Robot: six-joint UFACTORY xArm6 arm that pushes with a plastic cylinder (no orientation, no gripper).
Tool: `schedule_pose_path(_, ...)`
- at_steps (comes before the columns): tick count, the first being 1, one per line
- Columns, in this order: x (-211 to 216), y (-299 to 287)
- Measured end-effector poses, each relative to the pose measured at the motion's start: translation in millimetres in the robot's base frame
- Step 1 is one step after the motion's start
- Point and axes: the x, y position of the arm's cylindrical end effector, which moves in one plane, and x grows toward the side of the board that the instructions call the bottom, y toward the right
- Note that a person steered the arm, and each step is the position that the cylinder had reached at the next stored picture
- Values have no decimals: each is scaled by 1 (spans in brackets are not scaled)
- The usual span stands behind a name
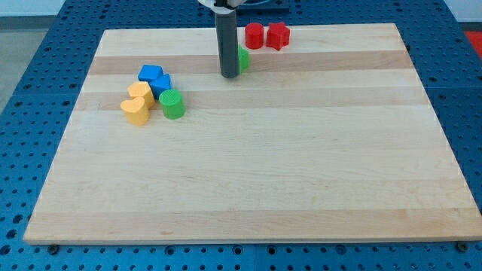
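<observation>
Nearest you, the wooden board point(248, 188) lies bare from its near edge up past the middle, so you have open room across its whole width there. It is pale wood in lengthwise strips, lying on a blue perforated table point(30, 45) that shows on all sides.

Farther back on the left you come to a tight cluster. A yellow heart-shaped block point(135, 110) is nearest, with a second yellow block point(140, 93) touching it just behind. Beside them to the right stands a green cylinder point(172, 104). Behind these sit two blue blocks: a blue block point(160, 84) next to the cylinder, and a farther blue block point(151, 73), roughly pentagonal, touching it. The cluster runs diagonally, from near-left to far-right, and keeps clear of the board's left edge.

Farther still, near the middle of the far part, the dark rod comes straight down, and my tip point(230, 76) rests on the board. It carries nothing; it is a plain rod with no jaws. A small green block point(243, 58) sits just behind and right of the rod, partly hidden by it, so you cannot tell its shape, nor whether the rod touches it.

Farthest back, close to the far edge, a red cylinder point(255, 35) and a red block point(278, 35) with angular sides stand side by side, about touching. To their right the board is open as far as the right edge.
</observation>
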Motion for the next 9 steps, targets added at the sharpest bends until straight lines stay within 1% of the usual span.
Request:
schedule_pose_path(3, -24, 16)
schedule_pose_path(7, -60, 7)
schedule_pose_path(9, -69, -2)
